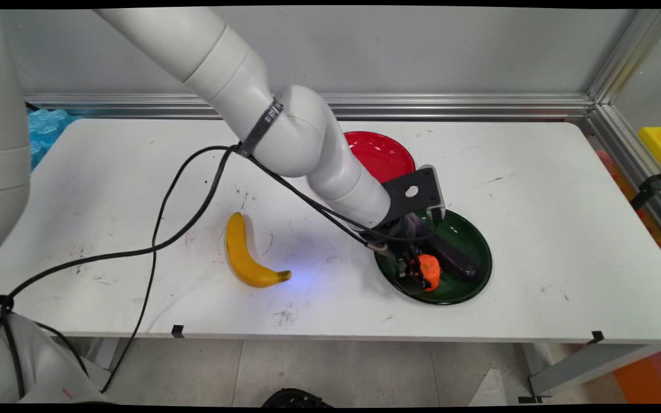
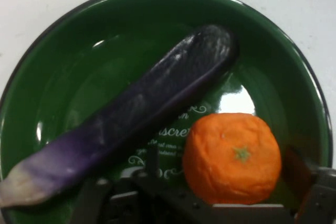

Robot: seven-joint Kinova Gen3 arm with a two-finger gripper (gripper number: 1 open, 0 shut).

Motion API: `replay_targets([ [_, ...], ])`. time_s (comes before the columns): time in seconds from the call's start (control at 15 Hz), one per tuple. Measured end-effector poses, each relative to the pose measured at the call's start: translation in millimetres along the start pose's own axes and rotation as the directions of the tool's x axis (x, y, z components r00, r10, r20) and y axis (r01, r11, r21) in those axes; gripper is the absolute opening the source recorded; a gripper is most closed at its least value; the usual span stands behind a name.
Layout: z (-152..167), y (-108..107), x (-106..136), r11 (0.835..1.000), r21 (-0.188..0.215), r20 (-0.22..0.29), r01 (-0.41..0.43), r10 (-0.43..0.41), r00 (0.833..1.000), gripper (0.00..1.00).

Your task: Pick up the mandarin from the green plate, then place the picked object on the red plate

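Note:
My gripper point(image 1: 420, 274) is down inside the green plate point(image 1: 471, 232) at the table's right middle. An orange point(image 1: 430, 272) rests on the plate between the fingers. In the hand view the orange point(image 2: 232, 157) shows a narrow gap to the left finger point(image 2: 152, 158), and the right finger point(image 2: 296, 171) stands close beside it, so the gripper point(image 2: 226, 169) is open around the orange. A long purple eggplant point(image 1: 451, 258) lies in the same plate beside the orange; in the hand view the eggplant point(image 2: 131, 124) runs diagonally across the plate point(image 2: 121, 51).
A red plate point(image 1: 385, 152) sits just behind the green one, partly hidden by the arm. A yellow banana point(image 1: 244, 255) lies on the white table point(image 1: 548, 229) left of centre. Black cables point(image 1: 158, 229) hang from the arm across the table's left half.

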Motion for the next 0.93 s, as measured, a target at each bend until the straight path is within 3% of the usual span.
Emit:
replay_targets([
  [0.07, 2, 0, 0, 1.0, 0.001, -0.003, 0.001, -0.001, 1.0, 0.0],
  [0.6, 9, 0, 0, 1.0, -0.002, -0.015, 0.026, -0.026, 1.0, 0.0],
  [0.93, -12, -4, 7, 0.999, -0.023, 0.01, 0.026, -0.026, 1.0, 0.0],
])
